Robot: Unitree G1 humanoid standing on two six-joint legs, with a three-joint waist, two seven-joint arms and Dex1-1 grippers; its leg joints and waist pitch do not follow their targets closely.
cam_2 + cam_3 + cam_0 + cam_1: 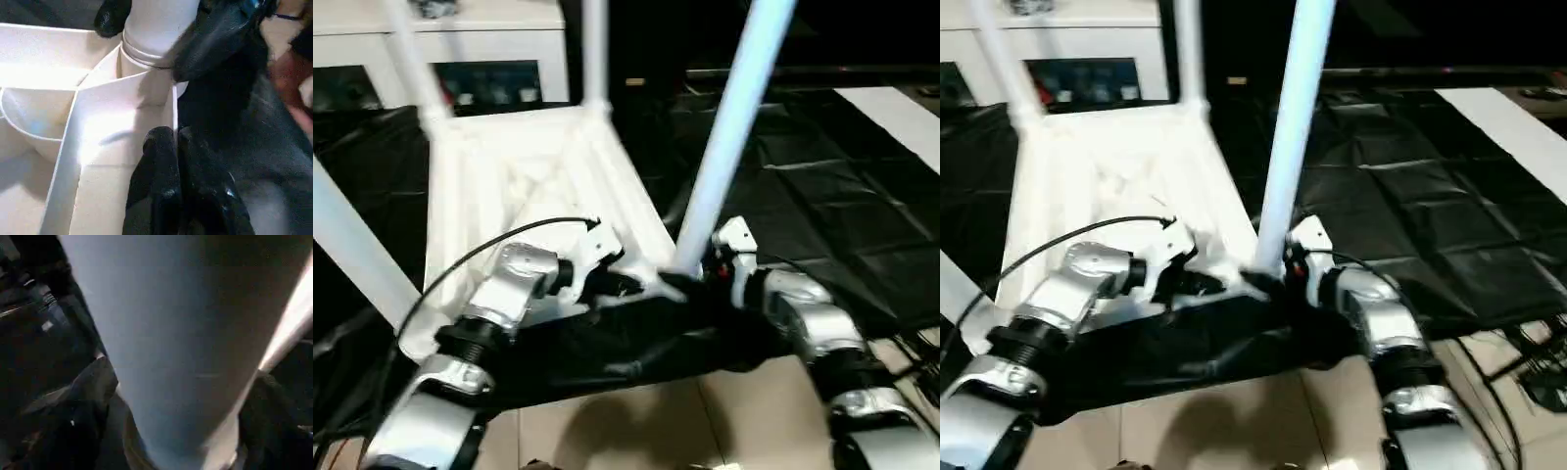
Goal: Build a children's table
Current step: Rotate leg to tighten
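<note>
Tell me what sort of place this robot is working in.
Probably an indoor room set up as a test space, not a workshop: black sheeting is spread over a pale tiled floor, and a white cabinet with glass doors stands behind the upturned tabletop.

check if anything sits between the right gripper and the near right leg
Nothing visible does. The right gripper already has its fingers on either side of the leg, near its base at the tabletop corner.
</note>
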